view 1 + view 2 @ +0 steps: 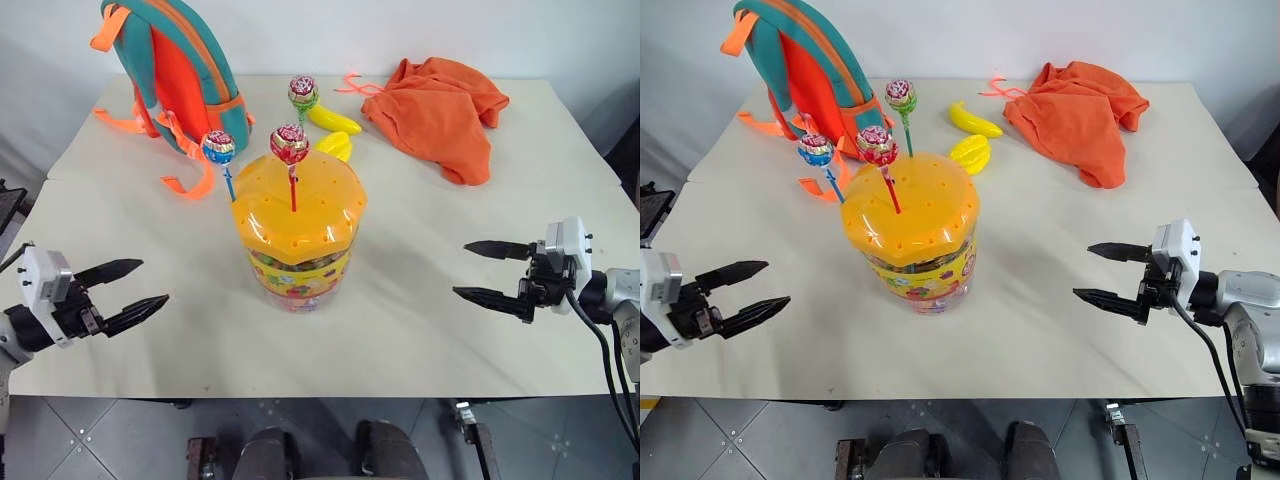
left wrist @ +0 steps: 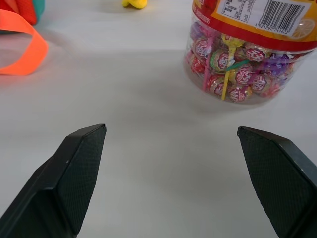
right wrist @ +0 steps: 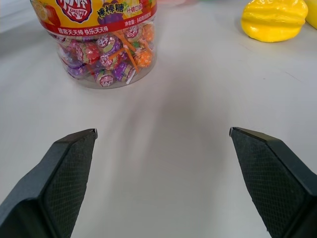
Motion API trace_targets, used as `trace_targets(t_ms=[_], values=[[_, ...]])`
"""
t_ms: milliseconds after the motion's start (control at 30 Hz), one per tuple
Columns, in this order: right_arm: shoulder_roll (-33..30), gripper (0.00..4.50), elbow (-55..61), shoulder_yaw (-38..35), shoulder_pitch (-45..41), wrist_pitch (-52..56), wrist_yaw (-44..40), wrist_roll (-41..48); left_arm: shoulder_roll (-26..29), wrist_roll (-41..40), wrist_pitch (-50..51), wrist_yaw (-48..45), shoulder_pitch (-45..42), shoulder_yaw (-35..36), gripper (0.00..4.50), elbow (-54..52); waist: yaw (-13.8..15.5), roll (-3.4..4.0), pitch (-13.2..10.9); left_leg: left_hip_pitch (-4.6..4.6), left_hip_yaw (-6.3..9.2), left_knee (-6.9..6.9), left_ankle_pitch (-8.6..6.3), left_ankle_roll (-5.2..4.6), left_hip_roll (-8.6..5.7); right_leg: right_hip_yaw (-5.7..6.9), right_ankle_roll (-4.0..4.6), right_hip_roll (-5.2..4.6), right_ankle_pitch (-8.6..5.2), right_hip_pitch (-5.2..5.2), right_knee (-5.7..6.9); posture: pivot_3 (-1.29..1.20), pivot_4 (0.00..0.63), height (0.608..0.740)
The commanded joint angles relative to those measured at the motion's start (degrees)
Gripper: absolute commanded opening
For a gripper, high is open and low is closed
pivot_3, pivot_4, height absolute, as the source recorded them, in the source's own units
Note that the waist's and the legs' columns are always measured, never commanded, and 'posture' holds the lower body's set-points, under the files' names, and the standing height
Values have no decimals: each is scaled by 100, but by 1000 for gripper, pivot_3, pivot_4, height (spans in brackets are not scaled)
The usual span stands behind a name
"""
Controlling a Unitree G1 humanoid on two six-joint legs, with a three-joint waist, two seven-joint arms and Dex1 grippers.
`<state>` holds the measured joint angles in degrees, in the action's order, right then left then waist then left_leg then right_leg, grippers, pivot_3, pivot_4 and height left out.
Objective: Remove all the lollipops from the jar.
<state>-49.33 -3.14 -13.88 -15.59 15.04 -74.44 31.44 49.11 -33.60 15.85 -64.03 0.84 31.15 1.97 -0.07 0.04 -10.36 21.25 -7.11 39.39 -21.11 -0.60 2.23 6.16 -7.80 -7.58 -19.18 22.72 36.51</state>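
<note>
Jar [image 1: 298,235] sits mid-frame on the bench [image 1: 420,320], three lollipops [image 1: 289,145] standing upright in its lid. Left gripper [image 1: 128,290] and right gripper [image 1: 490,272] flank it, jaws wide open and empty; neither looks clearly nearer.

The jar [image 1: 298,240] stands mid-table [image 1: 420,330] with three lollipops [image 1: 290,145] stuck in its lid. Behind it lie bananas [image 1: 335,135]; a backpack [image 1: 170,70] behind-left, a cloth [image 1: 440,105] behind-right.
</note>
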Motion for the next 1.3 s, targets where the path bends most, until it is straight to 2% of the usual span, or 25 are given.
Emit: trace_targets(t_ms=[33, 333, 433, 533, 667, 900, 1033, 1233, 1300], values=[[-5, 4482, 47, -177, -105, -116, 31, 73, 106, -88, 4, -64, 102, 208, 4500, -169, -3, 0, 0, 0, 1, 1, 0, 0, 0, 0, 0, 0, 0, -1, 0, 0, 150, 740], [-34, 4482, 306, -227, -109, 15, 85, 216, 163, -319, 638, 418, -57, 414, 4500, -521, 3, 0, 0, 2, 21, 10, -2, -1, 1, 6, 0, -2, 0, -6, 1, 0, 150, 740], [-72, 4482, 550, -281, -179, 137, 140, 380, 429, -579, 1054, 285, -197, 449, 4500, -734, -1, 0, 0, 3, 22, 14, -3, -2, 1, 7, 0, -2, 0, -9, 3, 0, 150, 740], [-196, 4482, 888, -343, -334, 503, 219, 663, 755, -693, 1057, 112, -874, 210, 4500, -882, 31, -4, -2, 9, 24, 22, -4, 0, 1, 15, 0, -1, 0, -10, 5, 0, 150, 740], [-239, 4482, 1130, -510, -706, 957, 364, 1136, 849, -761, 1164, 127, -2046, -366, 4500, -866, 37, -3, -2, 14, 29, 48, -12, -6, -1, 17, 0, -4, 0, -17, 16, 0, 150, 740], [-543, 4482, 1730, -710, -940, 1656, 389, 1745, 375, -939, 1197, -242, -3706, -1346, 4500, -603, 13, -4, -2, 14, 30, 57, -19, -10, -5, 19, 0, -1, 0, -15, 32, 0, 150, 740], [-455, 4482, 2013, -885, -866, 1723, 244, 2167, 46, -901, 1187, -512, -4078, -1710, 4500, -440, 5, -10, -3, 15, 31, 60, -19, -11, -6, 20, 0, -1, 0, -15, 32, 0, 150, 740], [-295, 4482, 2419, -861, -854, 1664, 594, 2300, -341, -985, 1146, -782, -4355, -1891, 4500, -262, 11, -13, -4, 16, 33, 63, -20, -12, -6, 20, 0, -2, 0, -14, 32, 0, 150, 740], [-296, 4500, 2461, -831, -852, 1617, 632, 2233, -315, -942, 1129, -948, -4380, -1905, 3918, -198, 13, -14, -5, 21, 38, 67, -20, -12, -6, 21, 0, -2, 0, -14, 32, 0, 150, 740]])
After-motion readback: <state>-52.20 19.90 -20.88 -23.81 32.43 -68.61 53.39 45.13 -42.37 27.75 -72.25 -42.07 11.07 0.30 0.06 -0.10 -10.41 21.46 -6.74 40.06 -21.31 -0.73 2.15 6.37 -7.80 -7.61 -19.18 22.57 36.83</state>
